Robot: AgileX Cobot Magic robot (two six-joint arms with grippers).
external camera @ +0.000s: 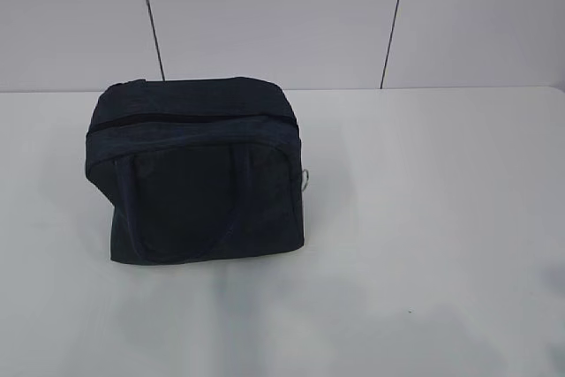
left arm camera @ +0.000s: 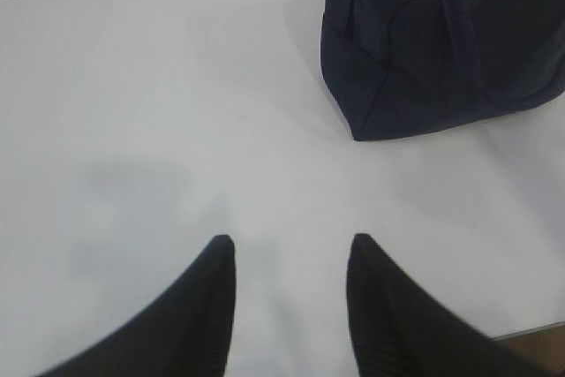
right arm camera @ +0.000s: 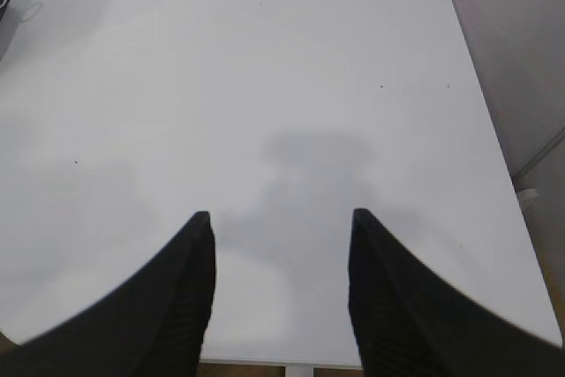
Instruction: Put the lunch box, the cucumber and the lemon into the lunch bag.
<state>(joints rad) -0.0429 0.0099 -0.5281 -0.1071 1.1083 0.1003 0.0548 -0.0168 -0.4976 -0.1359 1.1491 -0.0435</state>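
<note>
While zipped, lunch bag (external camera: 199, 174) upright

Exterior cam up front, slanting down over the white table (external camera: 424, 218) toward back wall, lunch bag (external camera: 199, 174) mid-left, left wrist cam low over table, bag near at upper right, shared w/ exterior, right wrist cam low, facing table's right edge

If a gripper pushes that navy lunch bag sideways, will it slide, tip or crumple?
The lunch bag looks like soft fabric, so its wall would probably dent first. It sits broad and squat on the smooth white table, so sliding seems likelier than tipping. Its strap handles hang limp and would likely flop.
</note>
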